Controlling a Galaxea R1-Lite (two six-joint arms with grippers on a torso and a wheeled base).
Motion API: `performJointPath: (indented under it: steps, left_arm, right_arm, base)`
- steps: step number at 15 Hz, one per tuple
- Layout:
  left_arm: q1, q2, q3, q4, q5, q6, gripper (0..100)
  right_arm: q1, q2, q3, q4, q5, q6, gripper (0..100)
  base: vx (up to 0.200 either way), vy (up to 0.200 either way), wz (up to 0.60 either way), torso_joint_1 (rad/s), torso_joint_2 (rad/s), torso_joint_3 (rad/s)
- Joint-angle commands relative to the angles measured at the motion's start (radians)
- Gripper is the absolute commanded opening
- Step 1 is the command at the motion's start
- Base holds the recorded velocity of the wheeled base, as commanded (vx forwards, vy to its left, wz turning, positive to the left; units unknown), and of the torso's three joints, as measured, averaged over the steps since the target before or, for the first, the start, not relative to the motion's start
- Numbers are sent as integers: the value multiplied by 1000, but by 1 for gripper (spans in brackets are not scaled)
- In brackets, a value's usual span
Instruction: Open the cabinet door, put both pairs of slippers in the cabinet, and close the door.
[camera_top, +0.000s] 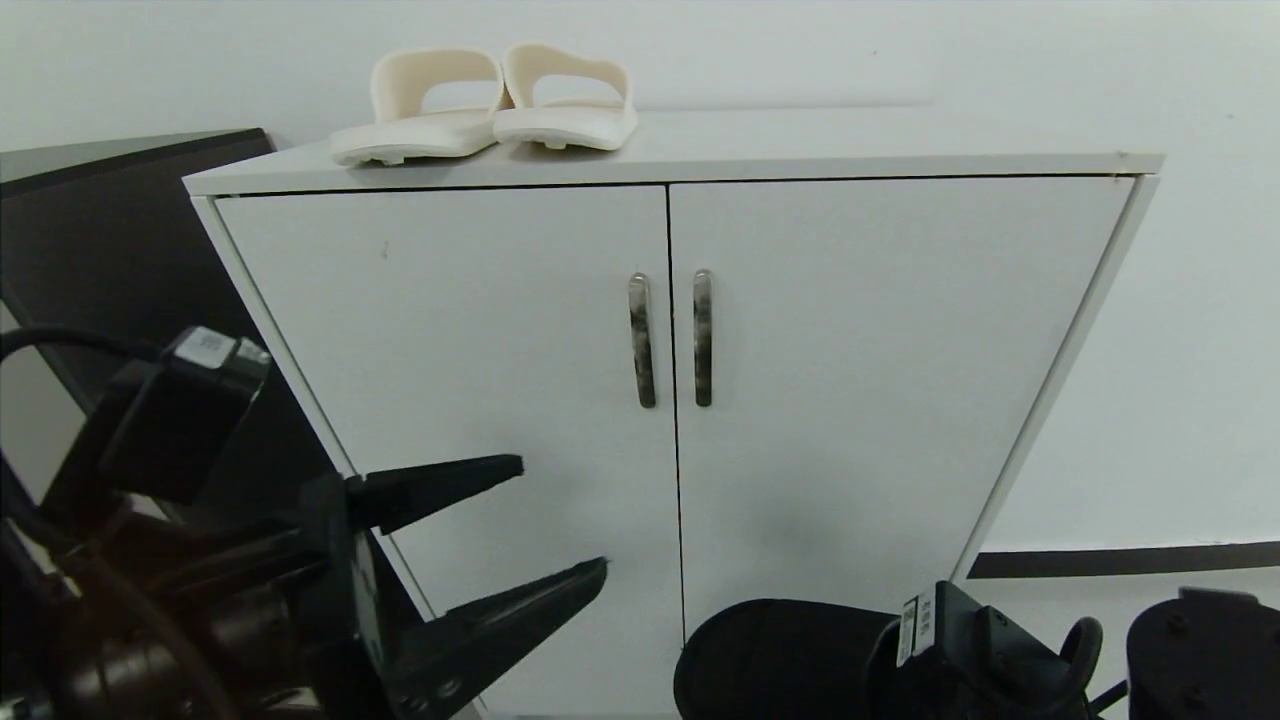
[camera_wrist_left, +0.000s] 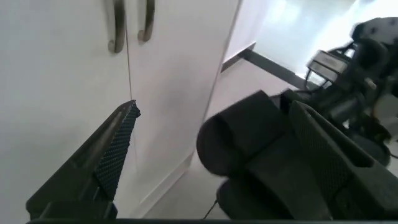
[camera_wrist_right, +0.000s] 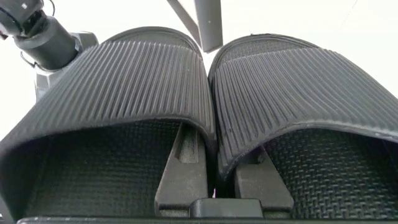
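Left door's handle (camera_top: 641, 340) stands upright at the closed cabinet's (camera_top: 900, 350) centre seam, up and rightward of the left pincer (camera_top: 562, 517) — jaws wide, the nearer arm. Right pincer (camera_wrist_right: 214, 165) sits lower — clamped on the black slippers (camera_wrist_right: 124, 81).

- You see the cabinet (camera_top: 450, 330) in flat white board, smooth and matt, much like laminate.
- Its two handles (camera_top: 641, 340) look like polished metal to you: glossy, with dark mottled reflections.
- The cream slippers (camera_top: 480, 105) look like soft moulded foam or rubber, smooth and matt.
- The black slippers (camera_wrist_right: 143, 81) have finely ribbed straps and a footbed with a small diamond-grid texture, rubbery and matt.
- Your left gripper (camera_top: 562, 518) has matt black plastic fingers (camera_wrist_left: 118, 149), with a fine dotted grip pattern on the inner faces.
- The wall (camera_top: 1150, 80) is smooth, matt white.
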Motion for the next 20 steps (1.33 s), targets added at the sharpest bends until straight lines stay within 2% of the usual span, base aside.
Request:
performJointPath:
  steps: [1, 2, 3, 4, 6, 9, 10, 12, 13, 15, 16, 20]
  left_arm:
    - [-36, 155, -89, -11, -1, -21, 100]
    - [-36, 186, -122, -11, -26, -24, 100]
    - [-36, 204, -158, -11, -75, -29, 100]
    - [-36, 206, -195, -11, -127, -53, 100]
    - [-30, 226, -267, -8, -204, -130, 100]
    - [-27, 269, -339, -7, -287, -251, 100]
    - [-21, 276, -346, -7, -297, -270, 100]
    - [7, 322, -359, -14, -280, -263, 100]
    - [15, 342, -373, -13, -248, -240, 100]
    - [15, 368, -382, -13, -152, -158, 100]
    - [15, 375, -388, -13, -129, -135, 100]
    - [35, 390, -413, -13, -104, -131, 100]
  right_arm:
    - [-12, 6, -2, -2, 1, -2, 0]
    - [-12, 7, -2, -4, 1, -3, 0]
    - [-12, 7, -2, -4, 1, -3, 0]
    - [-12, 7, 0, -4, 1, -3, 0]
    - [-12, 7, 1, -4, 1, -3, 0]
    - [-12, 7, 1, -4, -1, -3, 0]
    - [-12, 7, 1, -4, -1, -3, 0]
    - [-12, 7, 1, -4, 1, -3, 0]
    - [-12, 9, 3, -4, 1, -3, 0]
    - [-12, 15, 3, -4, 2, -3, 0]
    - [-12, 15, 3, -4, 4, -3, 0]
    - [-12, 15, 4, -4, 7, -3, 0]
  base:
    - [0, 0, 0, 0, 0, 0]
    - [0, 0, 0, 0, 0, 0]
    - [0, 0, 0, 0, 0, 0]
    - [0, 0, 0, 0, 0, 0]
    - [0, 0, 0, 0, 0, 0]
    - [0, 0, 0, 0, 0, 0]
    - [0, 0, 0, 0, 0, 0]
    - [0, 0, 0, 0, 0, 0]
    - [0, 0, 0, 0, 0, 0]
    - [0, 0, 0, 0, 0, 0]
    - [0, 0, 0, 0, 0, 0]
    - [0, 0, 0, 0, 0, 0]
